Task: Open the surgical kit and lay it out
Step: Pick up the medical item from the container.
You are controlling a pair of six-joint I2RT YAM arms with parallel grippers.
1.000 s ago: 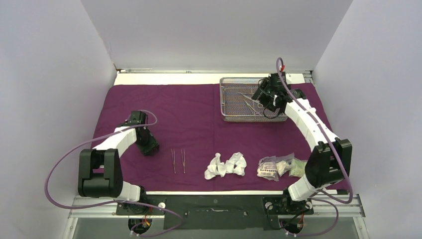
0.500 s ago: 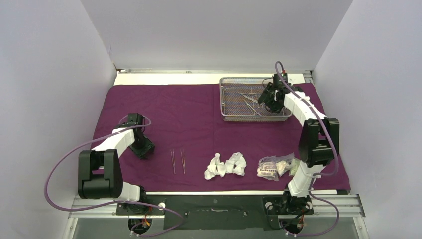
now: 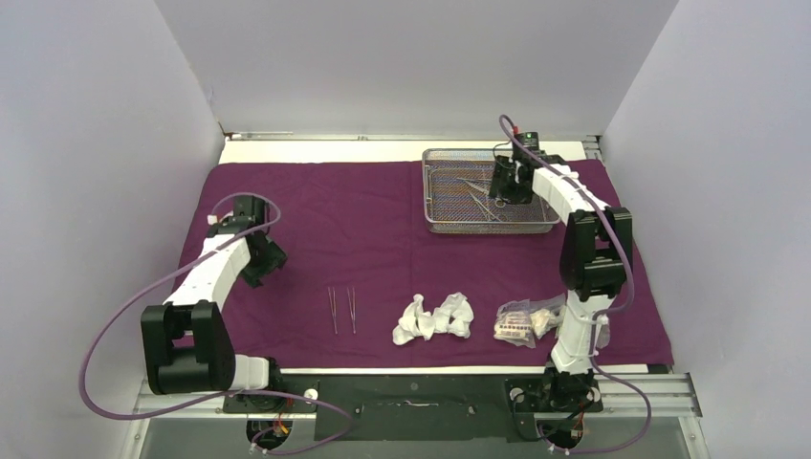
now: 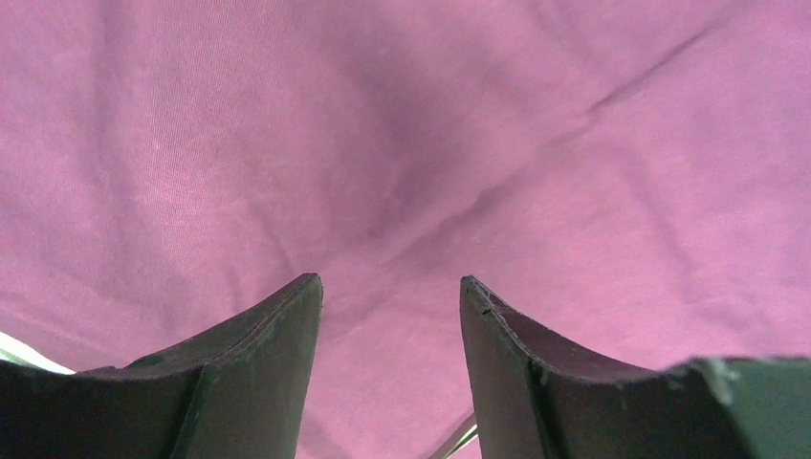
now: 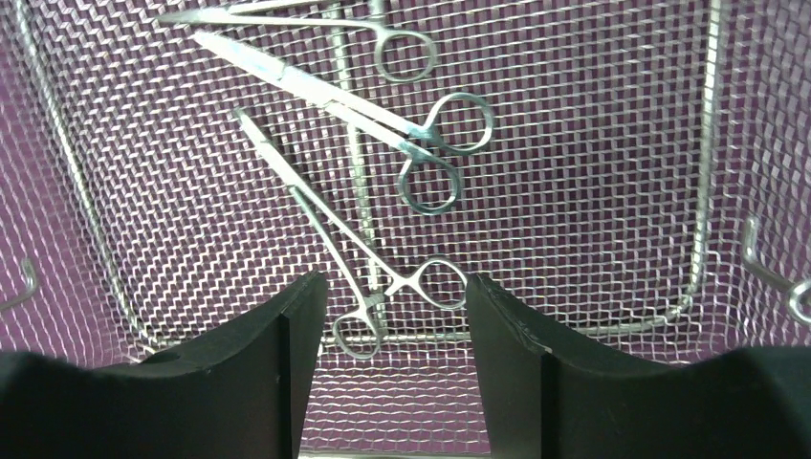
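on the far right of the dark purple cloth wrap [image 3: 383, 220]: rectangular silver wire-mesh tray [image 3: 427, 191], upright, long side along the back edge. inside the tray, 3 ring-handled steel forceps: 1 along the top [image 5: 287, 16], 1 slanting across the middle [image 5: 325, 96], 1 lower down [image 5: 325, 225] with its rings nearest the camera, the 3 not crossing. above the right half of the tray, right gripper [image 5: 392, 279], pointing down, fingers moderately apart, nothing between them, the lowest forceps' rings showing in the gap.

over the left part of the cloth, left gripper [image 4: 390, 282], fingers likewise parted, holding nothing, only creased purple fabric below.

near the front edge, left to right: 2 thin tweezers [image 3: 342, 309] side by side, just apart; white gauze wads [image 3: 435, 318], crumpled and touching; clear plastic packets [image 3: 526, 320] in a small heap beside the right arm's base. dark print on 1 packet, too small to read.
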